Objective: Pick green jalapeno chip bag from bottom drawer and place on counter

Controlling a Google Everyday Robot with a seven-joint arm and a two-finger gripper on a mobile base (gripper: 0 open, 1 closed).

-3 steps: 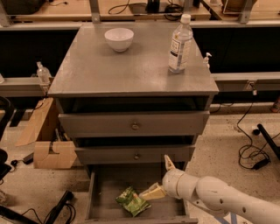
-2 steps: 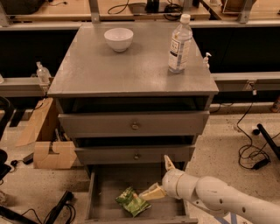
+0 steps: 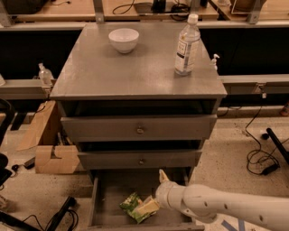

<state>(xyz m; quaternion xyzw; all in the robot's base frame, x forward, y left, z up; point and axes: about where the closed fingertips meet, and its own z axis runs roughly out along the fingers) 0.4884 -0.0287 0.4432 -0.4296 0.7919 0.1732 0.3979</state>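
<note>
1. The white arm [image 3: 226, 207] enters from the lower right corner and reaches leftward, low over the open bottom drawer [image 3: 95, 203].
2. The hand [image 3: 152, 191] is inside the drawer opening, towards its right half. Its fingers are spread wide. One finger [image 3: 162, 175] points up towards the drawer above. The other lies out to the left, across the top of the chip bag [image 3: 131, 203].
3. The chip bag is green and crinkled. It lies on the drawer floor near the front, about mid-width, and is not lifted. The lower finger covers its right part; whether it presses on the bag cannot be determined.
4. Compared with a second ago, the wrist is slightly further left and lower, and the lower finger reaches further over the bag. The bag is in the same spot. The fingers are as widely spread as before.
5. A cardboard box [image 3: 54, 158] stands on the floor just left of the cabinet.
6. The middle drawer [image 3: 141, 161] and the top drawer [image 3: 140, 130] are pulled out a little, each with a small knob at its centre.
7. The grey surface [image 3: 135, 72] on top of the cabinet carries a white bowl [image 3: 123, 39] at the back left and an upright water bottle [image 3: 187, 45] at the right, well apart.
8. A wooden bench [image 3: 67, 8] with cables runs behind the cabinet.
</note>
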